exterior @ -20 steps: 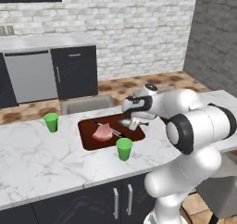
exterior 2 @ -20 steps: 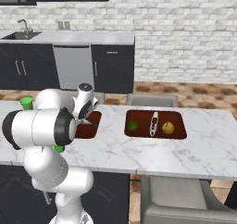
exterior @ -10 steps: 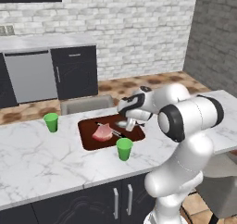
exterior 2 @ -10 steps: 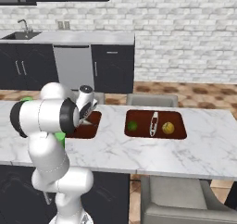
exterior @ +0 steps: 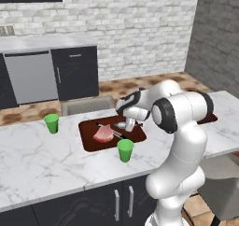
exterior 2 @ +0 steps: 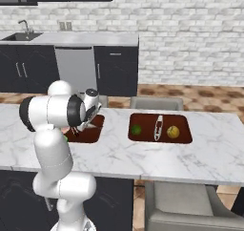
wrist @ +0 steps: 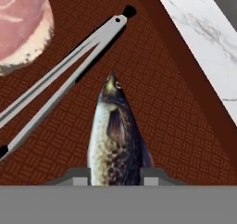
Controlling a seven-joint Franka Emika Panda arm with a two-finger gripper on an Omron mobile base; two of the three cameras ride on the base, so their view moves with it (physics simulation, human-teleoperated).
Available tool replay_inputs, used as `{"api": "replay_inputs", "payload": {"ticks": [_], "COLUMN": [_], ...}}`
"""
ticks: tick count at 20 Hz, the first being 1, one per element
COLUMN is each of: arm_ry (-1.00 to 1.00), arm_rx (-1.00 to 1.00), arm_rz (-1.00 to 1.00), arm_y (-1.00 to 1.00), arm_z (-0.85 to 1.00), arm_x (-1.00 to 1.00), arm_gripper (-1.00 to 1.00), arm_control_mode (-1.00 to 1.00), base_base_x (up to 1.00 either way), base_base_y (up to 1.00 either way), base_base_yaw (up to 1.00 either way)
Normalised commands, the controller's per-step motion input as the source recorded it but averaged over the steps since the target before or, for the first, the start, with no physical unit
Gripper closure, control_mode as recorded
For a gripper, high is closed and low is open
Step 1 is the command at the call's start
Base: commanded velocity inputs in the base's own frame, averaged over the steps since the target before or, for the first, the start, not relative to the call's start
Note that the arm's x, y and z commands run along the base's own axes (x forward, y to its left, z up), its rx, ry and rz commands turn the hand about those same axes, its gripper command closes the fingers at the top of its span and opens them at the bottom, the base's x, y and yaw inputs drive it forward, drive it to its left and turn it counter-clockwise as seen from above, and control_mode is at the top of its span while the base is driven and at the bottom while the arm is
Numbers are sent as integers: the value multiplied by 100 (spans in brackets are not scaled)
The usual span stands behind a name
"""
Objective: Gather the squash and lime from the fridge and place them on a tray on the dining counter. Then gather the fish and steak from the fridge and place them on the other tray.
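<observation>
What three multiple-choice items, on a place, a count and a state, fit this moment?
1. Where does the steak lie?
A. on the left tray
B. on bare marble
C. in a cup

2. How many green cups stand on the counter in the left base view?
A. one
B. two
C. four

3. How is the gripper?
A. wide open, empty
B. shut on the fish
C. shut on the tongs

Key: 1 A, it rests on brown tray; 2 B, one far left, one by the tray; 3 B, tips flank the fish's body.

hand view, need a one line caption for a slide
Claw shut on the fish over the brown tray, beside tongs and steak.
</observation>
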Motion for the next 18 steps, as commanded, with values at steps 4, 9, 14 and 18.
{"api": "replay_inputs", "payload": {"ticks": [4, 9, 14, 18], "arm_ry": [0, -9, -13, -12], "arm_rx": [0, -4, -5, -1], "arm_rz": [6, 7, 10, 5], "arm_y": [0, 2, 1, 0], "arm_z": [-9, 25, 57, 77], "arm_x": [12, -12, -25, -39], "arm_gripper": [-100, -100, -100, -100], "arm_control_mode": [-100, -100, -100, -100], "base_base_x": [0, 0, 0, 0], "base_base_y": [0, 0, 0, 0], "base_base_yaw": [0, 0, 0, 0]}}
